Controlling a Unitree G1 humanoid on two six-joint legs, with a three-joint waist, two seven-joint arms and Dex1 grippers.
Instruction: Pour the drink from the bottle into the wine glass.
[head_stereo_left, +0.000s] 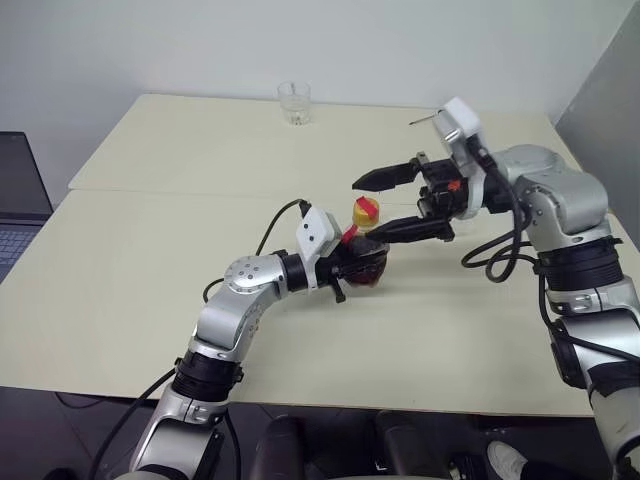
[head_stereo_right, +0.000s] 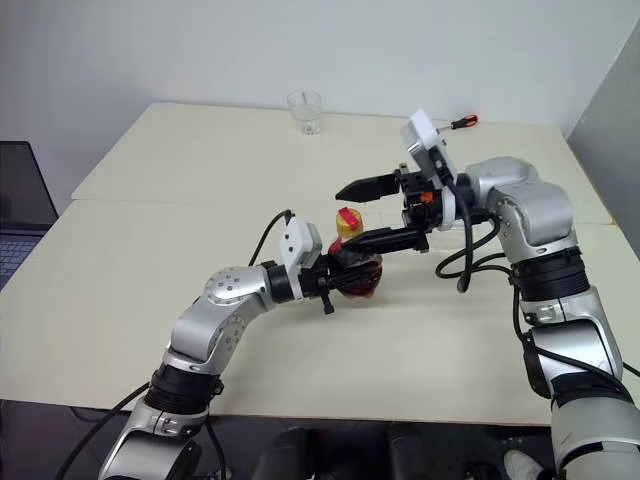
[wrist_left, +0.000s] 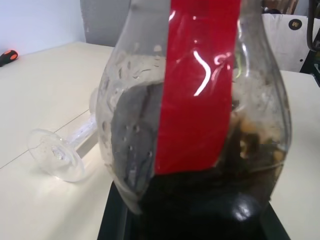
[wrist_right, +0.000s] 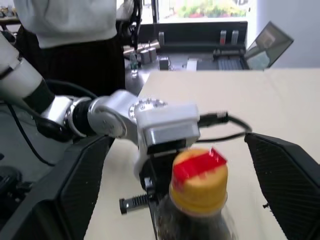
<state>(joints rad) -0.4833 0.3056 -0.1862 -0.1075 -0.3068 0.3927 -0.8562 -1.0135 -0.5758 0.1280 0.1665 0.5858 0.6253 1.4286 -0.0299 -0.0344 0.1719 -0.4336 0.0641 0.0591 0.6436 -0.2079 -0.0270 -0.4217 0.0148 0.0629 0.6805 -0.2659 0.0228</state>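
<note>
The bottle (head_stereo_left: 368, 266), small and clear with a red label and a yellow cap (head_stereo_left: 366, 210), is held upright above mid-table, with my left gripper (head_stereo_left: 352, 264) shut on its round body. The dark brown drink (wrist_left: 210, 200) fills its lower part. My right gripper (head_stereo_left: 363, 210) reaches in from the right and is open, one finger on each side of the cap (wrist_right: 199, 175) without touching it. Past the bottle, the wine glass (wrist_left: 56, 152) lies on its side on the table; its round foot and stem show, and its bowl is hidden behind the bottle.
A short clear tumbler (head_stereo_left: 295, 102) stands at the table's far edge. An orange-handled screwdriver (head_stereo_right: 462, 122) lies at the far right. A laptop (head_stereo_left: 15, 200) sits off the table's left side. A person in a white top (wrist_right: 70, 20) stands on the near side of the table.
</note>
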